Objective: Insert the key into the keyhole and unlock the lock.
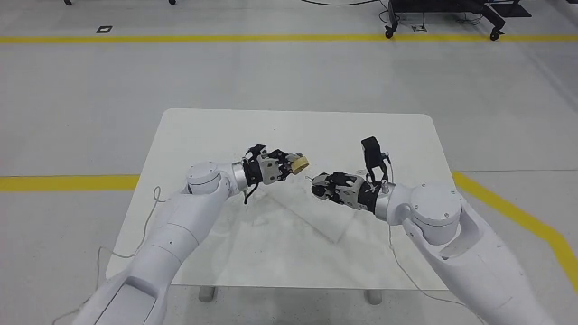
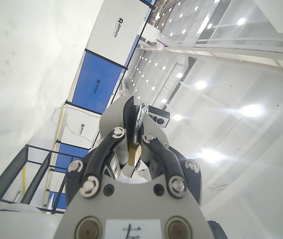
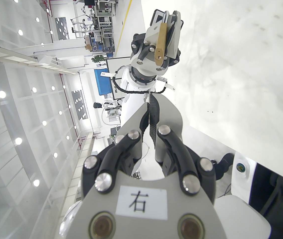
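Note:
A brass padlock [image 1: 299,162] is held above the middle of the white table [image 1: 208,135], with my left gripper [image 1: 291,164] shut on it. In the left wrist view the lock's brass body [image 2: 133,154] and steel shackle [image 2: 141,115] sit between the fingers. In the right wrist view the padlock [image 3: 161,43] shows its keyhole end, turned towards my right gripper [image 3: 152,100]. My right gripper [image 1: 318,183] is shut, a short gap from the lock. A thin sliver, apparently the key [image 1: 312,179], pokes from its tip; in the right wrist view it shows between and just past the fingertips.
Both arms hover over the table's centre. A black camera block [image 1: 371,153] stands up from the right wrist. Bare tabletop lies all around. Beyond the table is grey floor with yellow lines [image 1: 271,38].

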Motion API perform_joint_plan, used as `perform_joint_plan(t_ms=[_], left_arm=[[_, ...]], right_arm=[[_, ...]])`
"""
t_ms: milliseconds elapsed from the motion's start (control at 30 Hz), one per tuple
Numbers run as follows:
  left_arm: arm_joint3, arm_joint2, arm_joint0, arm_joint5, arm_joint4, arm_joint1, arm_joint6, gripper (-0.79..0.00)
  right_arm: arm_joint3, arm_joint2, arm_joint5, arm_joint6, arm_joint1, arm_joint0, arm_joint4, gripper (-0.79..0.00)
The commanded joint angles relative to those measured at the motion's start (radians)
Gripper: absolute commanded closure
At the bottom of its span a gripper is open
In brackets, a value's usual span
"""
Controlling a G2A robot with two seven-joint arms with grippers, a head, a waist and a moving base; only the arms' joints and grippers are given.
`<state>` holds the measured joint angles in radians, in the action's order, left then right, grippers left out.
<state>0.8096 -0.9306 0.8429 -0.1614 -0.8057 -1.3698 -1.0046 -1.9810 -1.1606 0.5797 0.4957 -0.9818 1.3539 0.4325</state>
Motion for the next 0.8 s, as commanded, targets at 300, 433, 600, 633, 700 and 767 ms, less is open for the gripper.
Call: perform_joint_plan(t_ms=[300,433,600,633,700,767], left_arm=[[0.134,0.007,0.053,-0.048,0.039,0.000,0.127,0.000],[0.170,-0.001,0.070,-0.059,0.076,0.005,0.180,0.000],[0.222,-0.012,0.091,-0.062,0.113,0.013,0.215,0.000],[0.235,-0.014,0.097,-0.064,0.120,0.014,0.219,0.000],[0.258,-0.020,0.108,-0.066,0.135,0.018,0.232,0.000],[0.278,-0.026,0.119,-0.073,0.141,0.021,0.240,0.000]], right_arm=[[-0.046,0.016,0.031,-0.129,-0.003,0.050,-0.104,0.000],[-0.072,-0.001,0.048,-0.159,-0.002,0.075,-0.122,0.000],[-0.087,-0.002,0.076,-0.181,-0.003,0.092,-0.138,0.000],[-0.085,0.000,0.077,-0.183,-0.005,0.091,-0.134,0.000],[-0.080,0.002,0.076,-0.191,-0.008,0.088,-0.126,0.000],[-0.078,0.008,0.074,-0.200,-0.012,0.085,-0.118,0.000]])
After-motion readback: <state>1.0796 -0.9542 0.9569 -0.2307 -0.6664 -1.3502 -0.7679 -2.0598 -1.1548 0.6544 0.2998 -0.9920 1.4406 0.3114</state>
